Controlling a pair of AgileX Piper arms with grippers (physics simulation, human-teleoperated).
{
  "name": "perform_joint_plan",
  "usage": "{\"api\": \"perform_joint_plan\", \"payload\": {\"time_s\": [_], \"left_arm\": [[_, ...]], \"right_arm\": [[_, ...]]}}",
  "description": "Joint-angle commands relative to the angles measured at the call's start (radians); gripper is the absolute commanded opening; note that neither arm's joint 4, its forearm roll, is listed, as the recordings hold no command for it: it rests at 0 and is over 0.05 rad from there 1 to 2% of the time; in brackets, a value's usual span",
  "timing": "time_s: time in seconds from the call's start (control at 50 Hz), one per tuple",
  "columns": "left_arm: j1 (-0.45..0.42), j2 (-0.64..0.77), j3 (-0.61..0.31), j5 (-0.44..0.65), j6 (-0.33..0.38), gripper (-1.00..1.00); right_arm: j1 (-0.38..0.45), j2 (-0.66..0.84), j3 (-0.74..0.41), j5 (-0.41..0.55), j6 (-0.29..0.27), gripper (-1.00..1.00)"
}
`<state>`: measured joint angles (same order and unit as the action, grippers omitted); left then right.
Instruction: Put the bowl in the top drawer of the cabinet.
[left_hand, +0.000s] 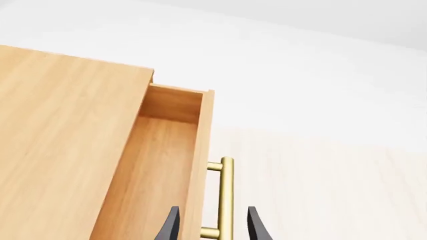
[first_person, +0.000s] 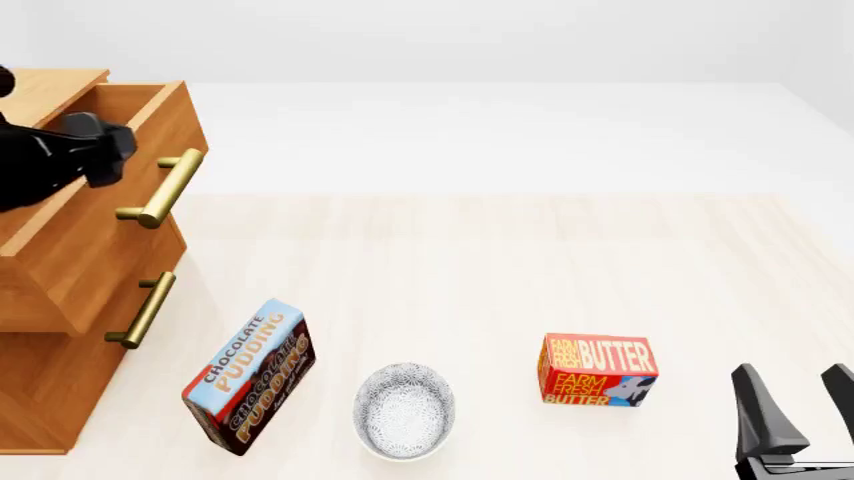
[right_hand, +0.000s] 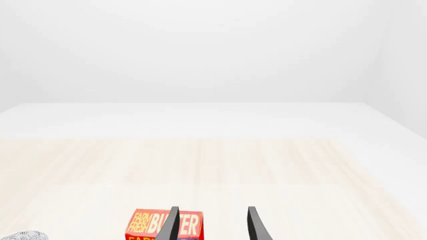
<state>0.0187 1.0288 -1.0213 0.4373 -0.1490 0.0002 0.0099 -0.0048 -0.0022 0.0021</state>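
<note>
Nearest the front camera, the right gripper (first_person: 803, 405) stands at the bench's near right corner, its jaws apart and holding nothing; in its wrist view the butter box (right_hand: 165, 224) shows past the dark fingers (right_hand: 169, 225). On the light wood bench (first_person: 534, 270) the bowl (first_person: 403, 411) sits upright near the front edge, between the chocolate pudding box (first_person: 248, 377) and the butter box, touching neither. At the left stands the cabinet (first_person: 40, 390), with the top drawer (first_person: 107, 220) pulled out and its inside bare wood in the left wrist view. The left gripper (left_hand: 211, 227) has its jaws open over the open top drawer; I cannot tell if they touch it. The lower drawer's handle (first_person: 142, 310) lies beneath, that drawer closed
</note>
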Motion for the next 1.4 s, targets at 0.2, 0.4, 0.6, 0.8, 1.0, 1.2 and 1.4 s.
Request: {"api": "perform_joint_plan", "payload": {"time_s": [0.2, 0.4, 0.6, 0.8, 1.0, 1.2, 1.4], "left_arm": [[-0.003, 0.051, 0.003, -0.017, -0.057, 1.00], [0.004, 0.085, -0.002, -0.037, -0.059, 1.00], [0.030, 0.130, 0.005, -0.070, -0.045, 1.00], [0.028, 0.164, 0.016, -0.091, -0.055, 1.00], [0.021, 0.181, 0.029, -0.098, -0.072, 1.00], [-0.003, 0.188, 0.049, -0.097, -0.092, 1.00], [-0.052, 0.199, 0.057, -0.089, -0.121, 1.00]], "right_arm": [[0.000, -0.001, 0.001, 0.000, 0.000, 1.00], [0.000, -0.001, 0.001, 0.000, 0.000, 1.00], [0.000, -0.001, 0.001, 0.000, 0.000, 1.00], [0.000, -0.001, 0.001, 0.000, 0.000, 1.00], [0.000, -0.001, 0.001, 0.000, 0.000, 1.00], [0.000, -0.001, 0.001, 0.000, 0.000, 1.00], [0.000, -0.001, 0.001, 0.000, 0.000, 1.00]]}}
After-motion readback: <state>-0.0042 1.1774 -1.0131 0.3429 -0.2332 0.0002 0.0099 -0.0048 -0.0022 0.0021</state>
